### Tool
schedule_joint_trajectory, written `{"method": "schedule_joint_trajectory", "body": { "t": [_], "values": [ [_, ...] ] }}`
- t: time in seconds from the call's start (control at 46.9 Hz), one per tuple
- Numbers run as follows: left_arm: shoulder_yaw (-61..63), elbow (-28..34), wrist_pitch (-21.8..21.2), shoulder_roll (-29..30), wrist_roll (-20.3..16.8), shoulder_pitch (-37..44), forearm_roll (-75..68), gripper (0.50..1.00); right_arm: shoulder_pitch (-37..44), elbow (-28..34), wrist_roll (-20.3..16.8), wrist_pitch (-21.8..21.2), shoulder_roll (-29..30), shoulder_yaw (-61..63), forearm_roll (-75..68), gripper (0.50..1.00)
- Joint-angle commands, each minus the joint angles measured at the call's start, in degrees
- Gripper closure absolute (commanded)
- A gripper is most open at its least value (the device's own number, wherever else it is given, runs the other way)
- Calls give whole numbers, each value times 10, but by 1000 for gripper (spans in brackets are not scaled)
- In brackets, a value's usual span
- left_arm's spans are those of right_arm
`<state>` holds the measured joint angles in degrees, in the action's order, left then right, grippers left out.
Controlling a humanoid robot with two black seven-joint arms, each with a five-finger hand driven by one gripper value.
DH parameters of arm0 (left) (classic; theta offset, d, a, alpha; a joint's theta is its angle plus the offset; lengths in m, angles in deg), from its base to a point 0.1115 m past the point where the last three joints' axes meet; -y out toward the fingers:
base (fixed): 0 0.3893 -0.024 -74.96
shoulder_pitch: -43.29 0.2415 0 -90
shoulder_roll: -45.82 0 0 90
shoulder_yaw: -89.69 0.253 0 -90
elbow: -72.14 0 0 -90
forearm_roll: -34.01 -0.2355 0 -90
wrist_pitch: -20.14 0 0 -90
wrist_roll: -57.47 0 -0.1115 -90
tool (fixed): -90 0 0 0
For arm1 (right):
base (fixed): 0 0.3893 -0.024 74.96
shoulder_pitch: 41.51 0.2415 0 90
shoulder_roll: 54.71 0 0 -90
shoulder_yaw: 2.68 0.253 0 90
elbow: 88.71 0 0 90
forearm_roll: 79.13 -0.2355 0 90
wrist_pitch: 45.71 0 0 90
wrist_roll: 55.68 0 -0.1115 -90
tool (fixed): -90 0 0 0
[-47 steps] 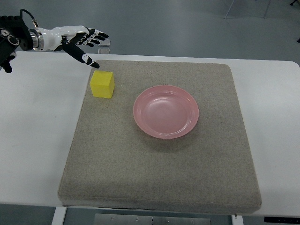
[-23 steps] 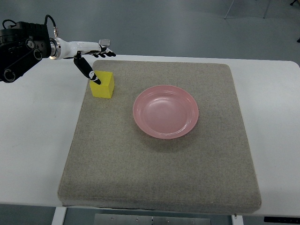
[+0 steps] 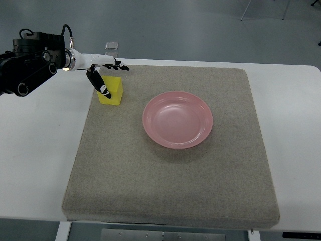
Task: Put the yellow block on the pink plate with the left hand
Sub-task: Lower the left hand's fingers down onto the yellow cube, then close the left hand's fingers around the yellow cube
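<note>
A white bench (image 3: 40,150) carries a square grey mat (image 3: 170,175) that covers most of its middle. On the mat, near its far left corner, sits the yellow block (image 3: 113,92). To its right, well apart from it and roughly at the mat's centre, lies the pink plate (image 3: 177,119), round and shallow, with nothing on it.

The left hand (image 3: 103,75) comes in from the left edge of the picture on a black forearm with a white wrist section. It sits right over the block: the thumb (image 3: 103,88) (black-tipped, pointing down and toward the camera) lies across the block's near-left face, while the other fingers (image 3: 118,66) reach out past the block's far top edge. The fingers are spread around the block rather than pressed tight on it; whether they actually touch its far side cannot be told from this steep view. The block rests flat on the mat.

Beyond the bench's far edge a small grey object (image 3: 112,45) shows on the floor, too small to identify.
</note>
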<state>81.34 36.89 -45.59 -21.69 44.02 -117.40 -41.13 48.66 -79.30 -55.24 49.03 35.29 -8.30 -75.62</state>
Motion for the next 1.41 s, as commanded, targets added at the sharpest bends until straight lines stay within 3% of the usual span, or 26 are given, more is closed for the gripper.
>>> {"method": "schedule_joint_trajectory", "body": {
  "t": [0.0,0.299,0.491,0.597,0.64,0.832,1.024,1.173,1.387],
  "values": [
    [1,0,-12,0,0,1,-1,538,0,0,0,0,0,0,0,576],
    [20,0,-16,-1,0,0,-4,602,0,0,0,0,0,0,0,576],
    [26,0,-16,-1,0,-1,-17,694,0,0,0,0,0,0,0,576],
    [28,0,-16,-1,0,-2,-30,788,0,0,0,0,0,0,0,576],
    [28,0,-16,-1,1,-3,-31,801,0,0,0,0,0,0,0,576],
    [29,0,-16,0,1,-8,-33,999,0,0,0,0,0,0,0,576],
    [28,-3,-18,2,0,-23,-28,1000,0,0,0,0,0,0,0,576],
    [18,-50,-22,9,0,-30,-26,1000,0,0,0,0,0,0,0,576],
    [18,-143,-86,9,0,-27,-26,1000,0,0,0,0,0,0,0,576]
  ]
}}
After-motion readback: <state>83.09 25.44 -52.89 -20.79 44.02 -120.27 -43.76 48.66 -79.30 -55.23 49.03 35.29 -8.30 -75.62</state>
